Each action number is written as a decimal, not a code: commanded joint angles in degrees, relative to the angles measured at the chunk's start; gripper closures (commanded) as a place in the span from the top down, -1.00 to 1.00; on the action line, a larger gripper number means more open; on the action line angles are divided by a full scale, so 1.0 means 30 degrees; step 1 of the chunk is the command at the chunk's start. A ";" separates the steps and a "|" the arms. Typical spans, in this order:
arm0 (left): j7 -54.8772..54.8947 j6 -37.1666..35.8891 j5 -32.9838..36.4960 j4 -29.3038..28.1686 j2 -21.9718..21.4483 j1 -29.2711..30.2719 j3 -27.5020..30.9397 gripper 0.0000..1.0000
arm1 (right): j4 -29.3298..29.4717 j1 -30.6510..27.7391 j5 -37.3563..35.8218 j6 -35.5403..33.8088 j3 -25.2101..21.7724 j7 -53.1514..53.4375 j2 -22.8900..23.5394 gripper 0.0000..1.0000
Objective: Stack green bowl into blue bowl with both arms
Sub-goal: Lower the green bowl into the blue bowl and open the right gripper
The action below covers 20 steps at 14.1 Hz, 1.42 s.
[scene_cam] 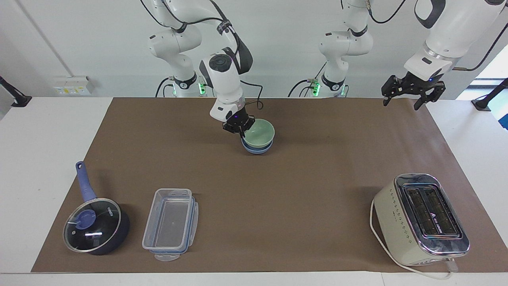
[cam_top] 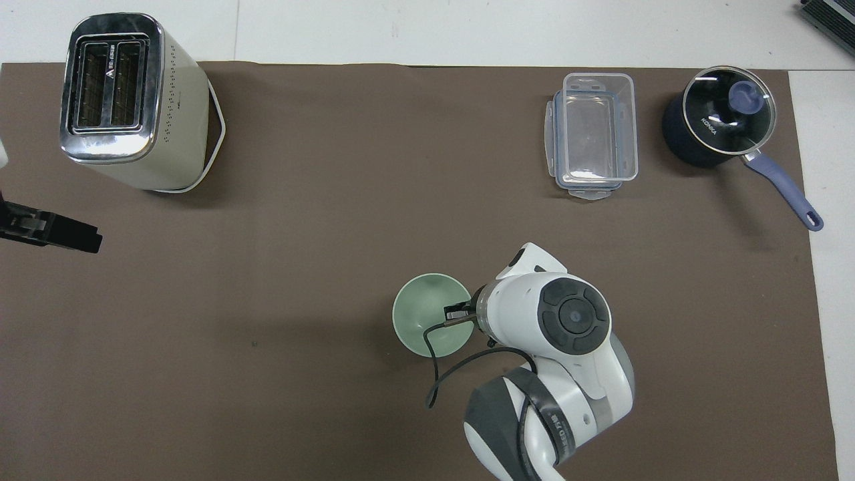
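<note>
The green bowl (scene_cam: 260, 132) sits nested in the blue bowl (scene_cam: 257, 149), in the middle of the mat and near the robots. Only the blue bowl's lower wall shows under the green rim. My right gripper (scene_cam: 242, 134) is shut on the green bowl's rim, on the side toward the right arm's end of the table. In the overhead view the green bowl (cam_top: 422, 311) hides the blue bowl, and the right wrist covers the gripper. My left gripper (scene_cam: 401, 103) waits open and empty, raised over the mat's corner at the left arm's end.
A cream toaster (scene_cam: 420, 218) stands farthest from the robots at the left arm's end. At the right arm's end, equally far out, are a clear plastic container (scene_cam: 170, 224) and a dark blue saucepan (scene_cam: 95, 226) with a glass lid. The brown mat (scene_cam: 301, 190) covers the table.
</note>
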 commanded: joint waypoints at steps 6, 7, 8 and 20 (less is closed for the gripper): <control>0.0146 -0.0111 0.0085 -0.0367 -0.0401 0.0257 -0.0145 1.00 | -0.0308 -0.0064 0.0421 0.0838 0.0024 -0.0569 0.0074 -1.00; 0.0146 -0.0111 0.0085 -0.0367 -0.0401 0.0257 -0.0145 1.00 | -0.0308 0.0024 0.0421 0.0838 0.0024 -0.0510 0.0103 -1.00; 0.0146 -0.0111 0.0085 -0.0367 -0.0401 0.0257 -0.0145 1.00 | -0.0308 0.0054 0.0421 0.0838 0.0024 -0.0510 0.0103 -1.00; 0.0146 -0.0111 0.0085 -0.0367 -0.0401 0.0257 -0.0145 1.00 | 0.0452 -0.0120 0.0362 0.0226 -0.0063 -0.0276 -0.0071 0.40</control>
